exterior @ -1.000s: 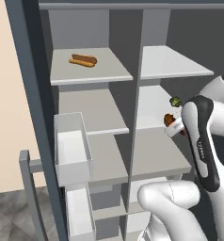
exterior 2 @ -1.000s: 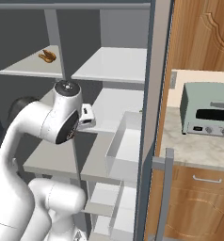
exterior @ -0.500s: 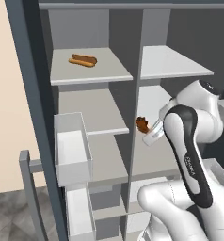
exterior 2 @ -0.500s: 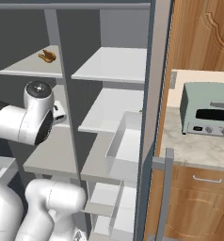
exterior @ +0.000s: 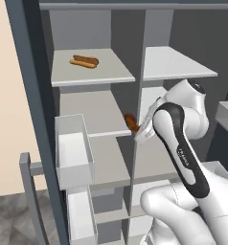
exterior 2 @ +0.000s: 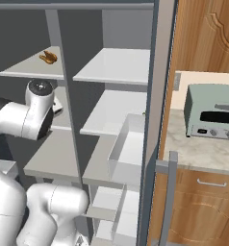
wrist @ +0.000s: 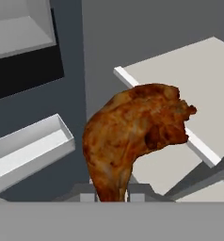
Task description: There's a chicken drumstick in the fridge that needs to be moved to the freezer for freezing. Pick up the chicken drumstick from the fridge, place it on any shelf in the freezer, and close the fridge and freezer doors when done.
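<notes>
Gripper (exterior: 137, 130): closed on the narrow end of the chicken drumstick (wrist: 132, 134); in the hand view the meat rises straight out from between the finger tips, its bulky end farthest from the hand.
Drumstick, position: carried in the air, resting on no shelf; in the left base view the chicken drumstick (exterior: 131, 122) sits at the front edge of the centre divider between the two compartments.
Reason for the hold: a grip on the thin end apparently leaves the broad end free to be set down flat.
Freezer shelf (exterior: 94, 113): light grey slab just left of the drumstick, at about its height; judged the likeliest landing place.
Upper shelf: carries a hot dog (exterior: 84, 61) near its middle.
Door bin (exterior: 74, 150): translucent, on the open door at the left edge.
Doors: both open; closing not yet due.
</notes>
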You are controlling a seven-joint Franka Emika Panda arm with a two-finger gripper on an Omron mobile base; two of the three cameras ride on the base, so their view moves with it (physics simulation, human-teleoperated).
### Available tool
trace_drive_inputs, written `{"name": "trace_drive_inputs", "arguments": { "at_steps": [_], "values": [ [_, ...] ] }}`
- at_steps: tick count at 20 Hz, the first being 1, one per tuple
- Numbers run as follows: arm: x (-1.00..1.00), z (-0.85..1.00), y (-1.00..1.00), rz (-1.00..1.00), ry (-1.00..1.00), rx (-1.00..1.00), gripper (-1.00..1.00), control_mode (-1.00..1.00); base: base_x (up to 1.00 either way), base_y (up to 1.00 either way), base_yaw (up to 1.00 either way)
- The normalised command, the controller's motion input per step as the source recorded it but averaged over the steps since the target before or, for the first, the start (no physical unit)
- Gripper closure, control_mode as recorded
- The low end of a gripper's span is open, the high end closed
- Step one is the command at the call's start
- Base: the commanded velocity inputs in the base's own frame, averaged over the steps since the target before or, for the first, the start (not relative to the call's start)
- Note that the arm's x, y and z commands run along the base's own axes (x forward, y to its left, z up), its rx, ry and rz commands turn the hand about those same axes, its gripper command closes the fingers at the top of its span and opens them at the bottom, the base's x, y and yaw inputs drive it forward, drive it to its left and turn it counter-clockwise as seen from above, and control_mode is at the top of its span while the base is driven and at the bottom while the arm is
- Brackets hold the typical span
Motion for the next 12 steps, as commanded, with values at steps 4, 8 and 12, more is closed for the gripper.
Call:
{"name": "trace_drive_inputs", "arguments": {
  "at_steps": [4,8,12],
  "values": [
    [0.40,-0.04,0.47,0.00,-0.06,-0.05,1.00,-1.00,0.00,0.00,0.00],
    [0.51,-0.12,0.42,0.00,0.00,-0.02,1.00,-1.00,0.00,0.00,0.00],
    [0.46,-0.18,0.04,0.00,0.00,0.00,1.00,-1.00,0.00,0.00,0.00]
  ]
}}
